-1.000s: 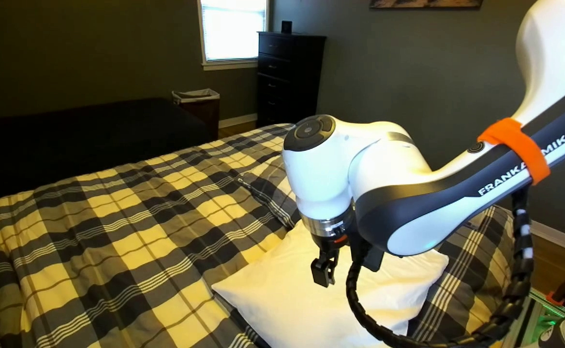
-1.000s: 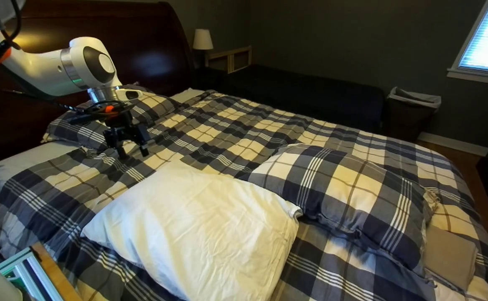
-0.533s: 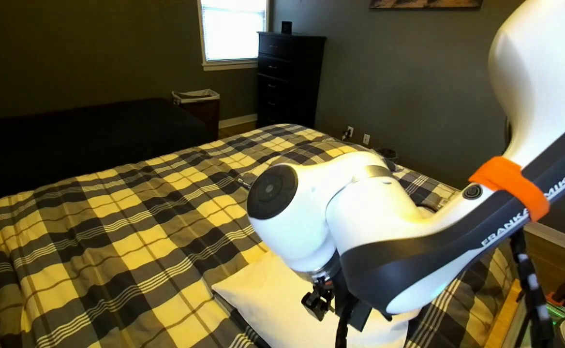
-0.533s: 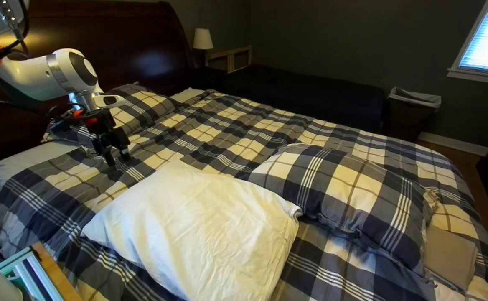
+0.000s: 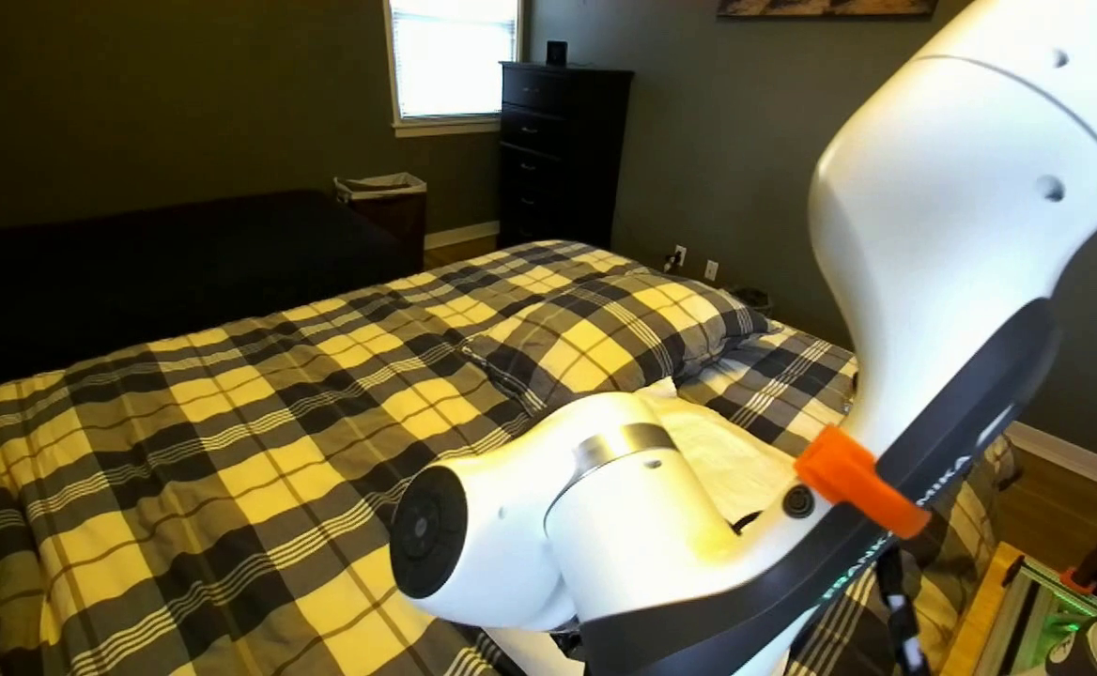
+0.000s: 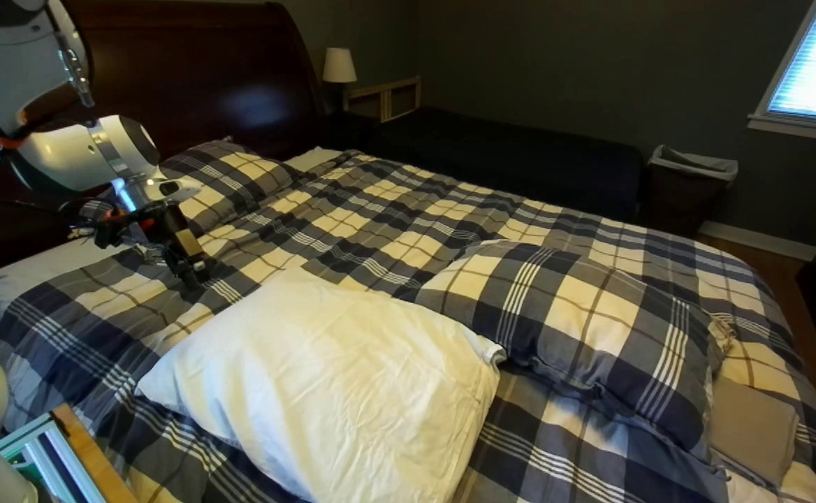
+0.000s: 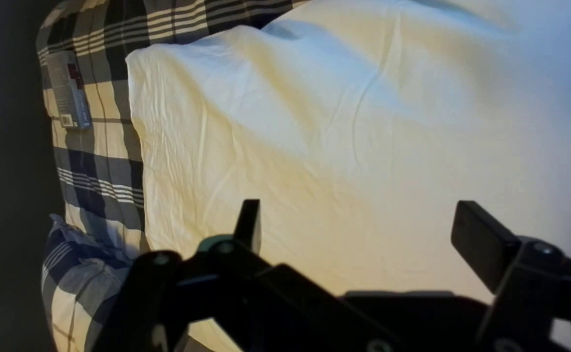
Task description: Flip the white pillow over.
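Note:
The white pillow (image 6: 338,377) lies flat and wrinkled on the plaid bedspread (image 6: 408,244). It fills most of the wrist view (image 7: 315,146). In an exterior view the arm covers most of it, and one part shows behind the arm (image 5: 722,441). My gripper (image 7: 361,225) is open, its two black fingers wide apart with nothing between them. The pillow's white fabric shows beyond and below the fingers. In an exterior view the gripper (image 6: 195,276) hangs low on the headboard side of the pillow, behind its upper left edge. I cannot tell whether it touches anything.
A plaid pillow (image 6: 569,321) lies against the white pillow's side, and another (image 6: 233,178) rests by the headboard (image 6: 170,84). A folded grey cloth (image 6: 754,426) lies near the bed's end. A small box (image 7: 68,90) lies near the bed's edge. A metal frame (image 6: 52,461) stands beside the bed.
The arm has come down and shifted towards the headboard side, and the gripper has turned and dropped lower. The white pillow has not moved.

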Motion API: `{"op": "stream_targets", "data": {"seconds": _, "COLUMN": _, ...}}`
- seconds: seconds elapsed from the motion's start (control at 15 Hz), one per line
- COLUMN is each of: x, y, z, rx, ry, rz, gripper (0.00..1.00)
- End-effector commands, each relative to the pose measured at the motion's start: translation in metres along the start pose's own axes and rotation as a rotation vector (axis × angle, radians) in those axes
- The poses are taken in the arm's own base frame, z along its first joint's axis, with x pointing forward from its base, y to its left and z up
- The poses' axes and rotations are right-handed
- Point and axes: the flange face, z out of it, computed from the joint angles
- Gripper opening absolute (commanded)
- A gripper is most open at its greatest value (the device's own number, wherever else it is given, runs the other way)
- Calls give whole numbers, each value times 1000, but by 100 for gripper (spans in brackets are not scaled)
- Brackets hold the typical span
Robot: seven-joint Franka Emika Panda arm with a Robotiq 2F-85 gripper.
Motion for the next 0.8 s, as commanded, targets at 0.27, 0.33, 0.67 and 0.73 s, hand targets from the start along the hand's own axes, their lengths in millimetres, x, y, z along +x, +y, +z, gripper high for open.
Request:
{"op": "stream_targets", "data": {"seconds": 0.27, "x": 22, "y": -66, "z": 19, "rx": -35, "ry": 6, "rz": 48, "gripper": 100}}
{"op": "stream_targets", "data": {"seconds": 0.33, "x": 23, "y": -75, "z": 20, "rx": -32, "ry": 25, "rz": 30, "gripper": 100}}
{"op": "stream_targets", "data": {"seconds": 0.67, "x": 27, "y": -113, "z": 27, "rx": -55, "ry": 104, "rz": -36, "gripper": 100}}
{"op": "stream_targets", "data": {"seconds": 0.73, "x": 28, "y": -121, "z": 32, "rx": -52, "ry": 109, "rz": -48, "gripper": 100}}
